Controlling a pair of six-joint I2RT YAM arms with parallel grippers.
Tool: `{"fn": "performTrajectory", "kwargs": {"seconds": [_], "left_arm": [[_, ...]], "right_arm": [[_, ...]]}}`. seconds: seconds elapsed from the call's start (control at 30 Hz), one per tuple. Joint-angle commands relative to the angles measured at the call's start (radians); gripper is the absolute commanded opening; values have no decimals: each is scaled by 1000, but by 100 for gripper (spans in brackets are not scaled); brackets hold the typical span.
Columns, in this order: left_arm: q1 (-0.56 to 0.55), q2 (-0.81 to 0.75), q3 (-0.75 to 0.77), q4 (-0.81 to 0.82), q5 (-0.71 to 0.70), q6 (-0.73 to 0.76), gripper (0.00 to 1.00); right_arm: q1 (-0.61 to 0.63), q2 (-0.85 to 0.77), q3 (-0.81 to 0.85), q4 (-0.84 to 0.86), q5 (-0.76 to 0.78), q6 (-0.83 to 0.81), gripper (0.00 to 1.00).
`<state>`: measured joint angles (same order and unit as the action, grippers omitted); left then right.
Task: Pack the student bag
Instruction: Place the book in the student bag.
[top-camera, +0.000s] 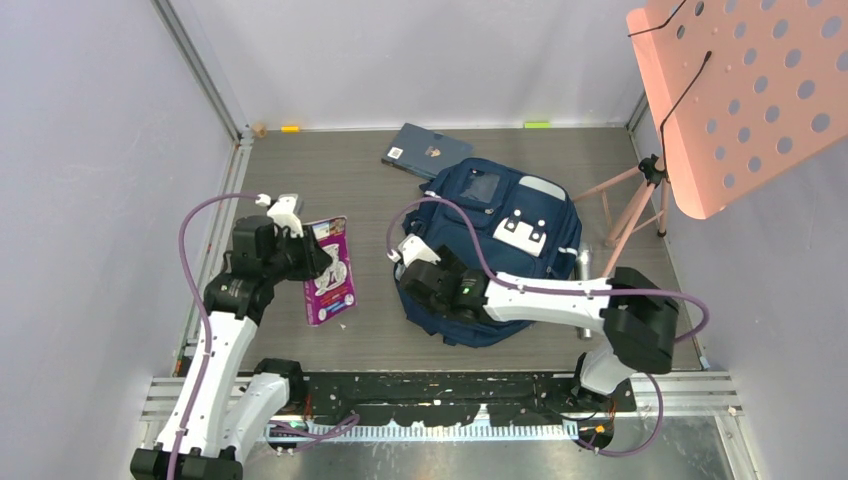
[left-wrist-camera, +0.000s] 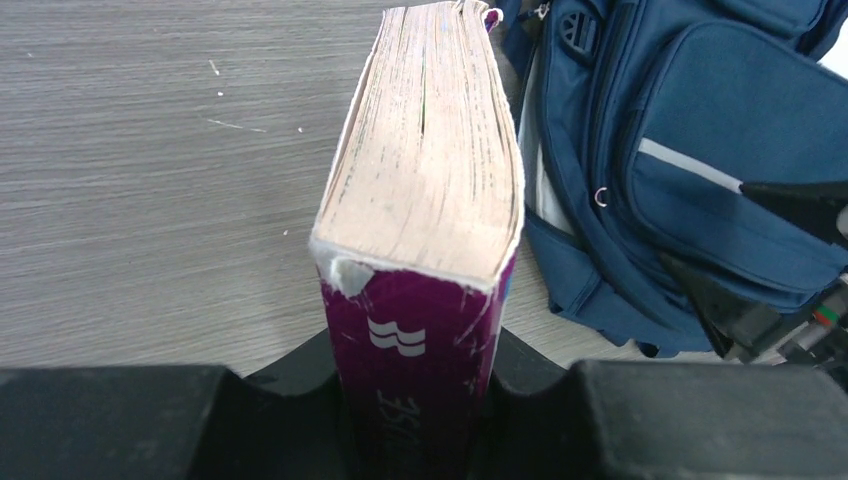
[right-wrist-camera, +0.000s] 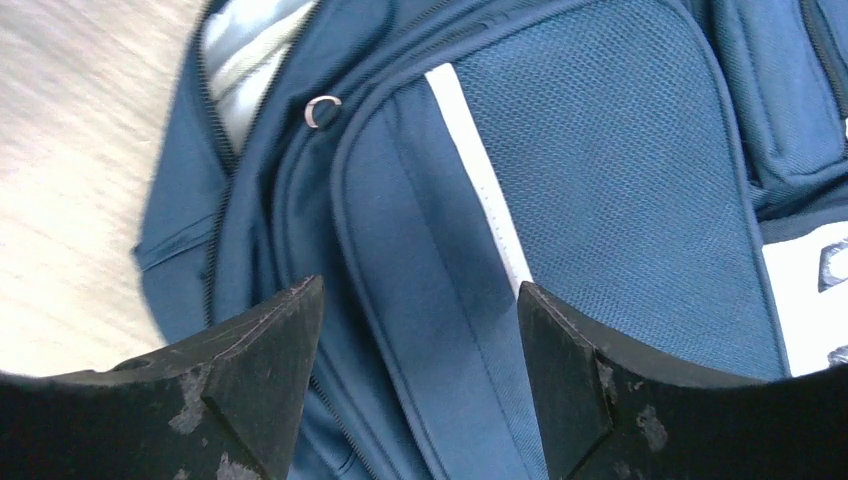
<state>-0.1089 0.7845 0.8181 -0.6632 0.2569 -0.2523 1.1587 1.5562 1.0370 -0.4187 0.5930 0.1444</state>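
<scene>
Your left gripper is clamped on the purple book, just left of the bag, which lies in the middle of the counter. Your right gripper hangs spread over the bag's left side, holding nothing. The mouth beside it looks only partly unzipped. You're at loading the book, I'd judge. Next, widen that mouth, then feed the book in.

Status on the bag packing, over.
Left gripper shut on purple book, beside the backpack. Right gripper open, empty, over backpack's side. Dark blue book lies behind it; nothing between purple book and backpack.
</scene>
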Motion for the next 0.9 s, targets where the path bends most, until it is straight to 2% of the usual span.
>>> {"fn": "performTrajectory", "kwargs": {"seconds": [0.0,0.17,0.27,0.33,0.37,0.4,0.43,0.5,0.7,0.87], "left_arm": [[5,-42,-8,84,19,49,0],[4,-45,-13,96,19,45,0],[6,-45,-14,95,26,46,0],[4,-46,-14,99,52,52,0],[5,-48,-15,104,73,55,0],[5,-52,-18,113,94,56,0],[5,-55,-21,121,117,56,0],[5,-64,-28,137,182,56,0],[4,-33,-37,157,434,25,0],[4,-63,-37,134,574,-19,0]], "right_arm": [[7,54,54,-34,214,-7,75],[7,99,50,-65,294,10,72],[4,109,43,-82,324,29,63],[-1,107,31,-73,327,35,49],[-2,104,25,-66,326,36,36],[-2,98,24,-63,327,38,28],[-2,92,25,-59,329,38,16],[-2,65,32,-54,330,33,3],[-18,-109,90,-47,252,15,1],[-83,-263,158,-58,126,3,0]]}}
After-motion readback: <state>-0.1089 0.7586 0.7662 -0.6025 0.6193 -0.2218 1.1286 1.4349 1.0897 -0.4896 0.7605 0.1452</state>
